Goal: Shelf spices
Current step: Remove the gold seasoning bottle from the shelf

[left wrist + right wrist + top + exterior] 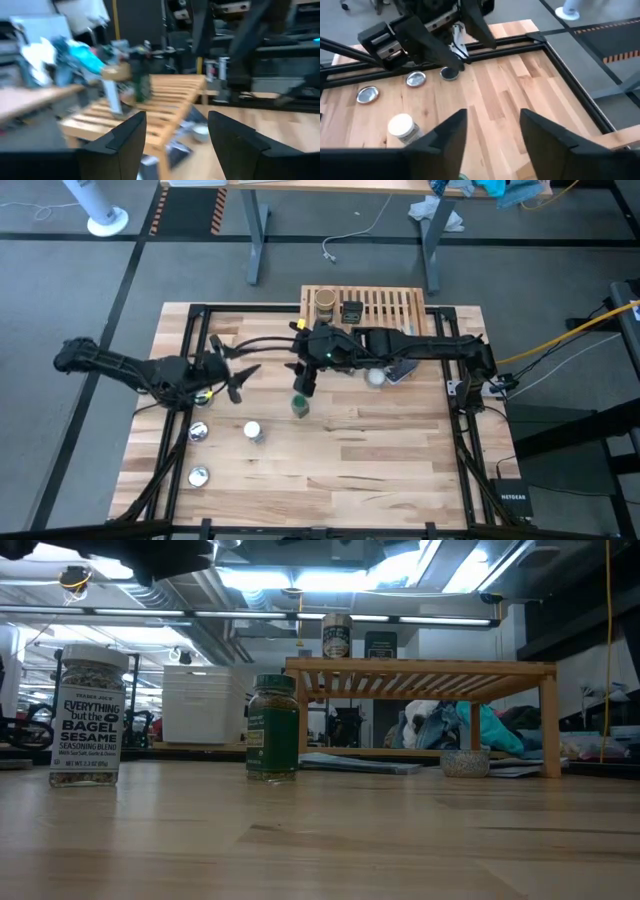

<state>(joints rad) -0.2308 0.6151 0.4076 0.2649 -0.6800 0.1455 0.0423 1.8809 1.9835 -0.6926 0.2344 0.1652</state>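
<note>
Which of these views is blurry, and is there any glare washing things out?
Left wrist view: motion-smeared, the shelf and the jars on it soft. Low view: ceiling lights flare white above, yet the white-capped jar label reads sharply and the green-lidded jar is crisp. High view: evenly lit, no glare on the table. Right wrist view: mildly soft, no glare.

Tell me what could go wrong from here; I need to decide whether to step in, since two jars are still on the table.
The right gripper hangs part open high above and behind the green-lidded jar; a slightly off descent could tip it. The white-capped jar stands well clear of the left gripper, but a low swing could knock it. On the shelf, the tan jar and dark tin crowd one end, so another jar could bump them.
</note>
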